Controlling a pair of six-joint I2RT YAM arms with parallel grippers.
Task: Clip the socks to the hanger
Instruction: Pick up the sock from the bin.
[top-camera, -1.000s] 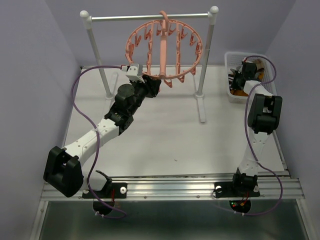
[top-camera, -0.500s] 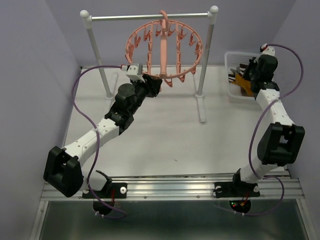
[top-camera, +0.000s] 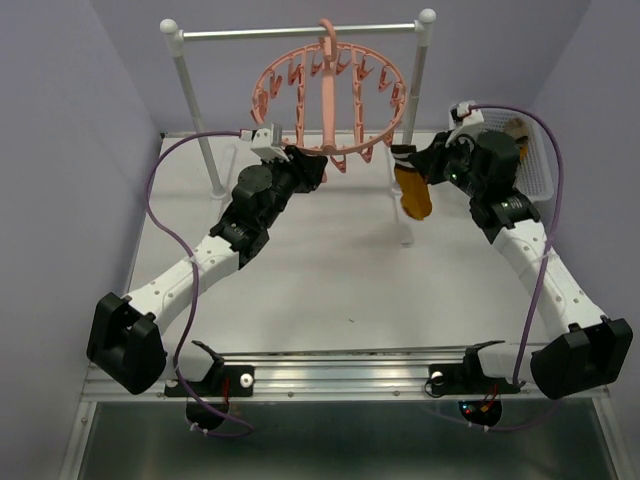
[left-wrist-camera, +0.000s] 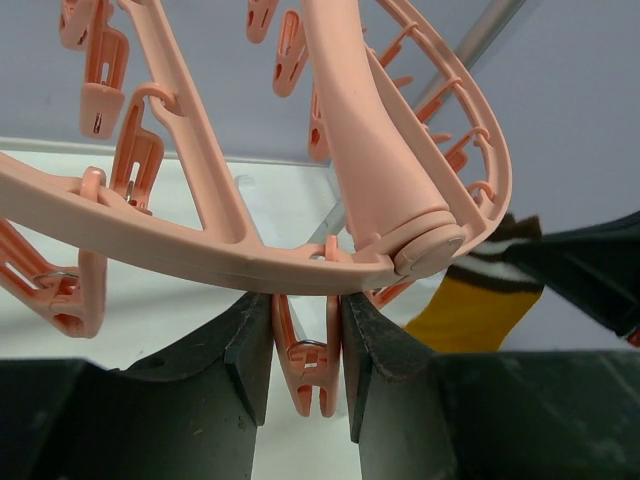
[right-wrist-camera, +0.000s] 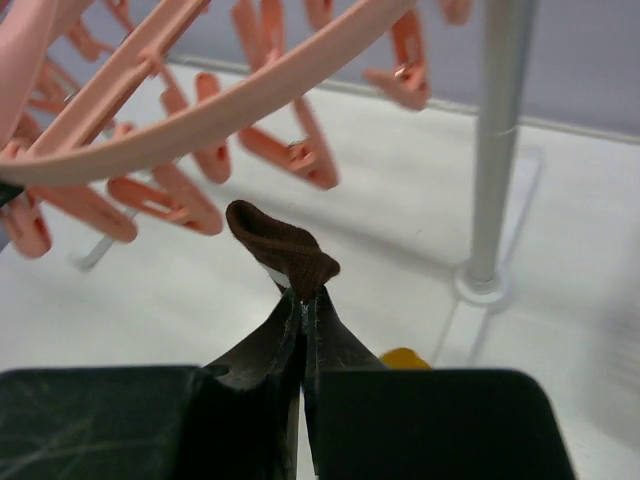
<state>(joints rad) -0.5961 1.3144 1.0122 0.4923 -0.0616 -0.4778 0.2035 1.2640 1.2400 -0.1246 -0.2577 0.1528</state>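
Observation:
The salmon-pink round hanger (top-camera: 325, 95) hangs by its hook from the metal rail. My left gripper (top-camera: 312, 172) is under its near rim, shut on one dangling clip (left-wrist-camera: 308, 350), squeezed between both fingers. My right gripper (top-camera: 408, 160) is shut on the dark striped cuff (right-wrist-camera: 285, 250) of an orange-mustard sock (top-camera: 413, 194), which hangs below it, just right of the hanger and in front of the stand's right post. The sock also shows in the left wrist view (left-wrist-camera: 478, 300). More socks (top-camera: 515, 128) lie in the basket, mostly hidden by the right arm.
The white-posted rail stand (top-camera: 412, 110) holds the hanger; its right post (right-wrist-camera: 500, 130) is close to my right gripper. A white mesh basket (top-camera: 541, 165) sits at the table's far right. Purple walls close in on both sides.
My right arm has swung left out of the basket, carrying the orange-mustard sock toward the hanger. The left arm has stayed on the clip.

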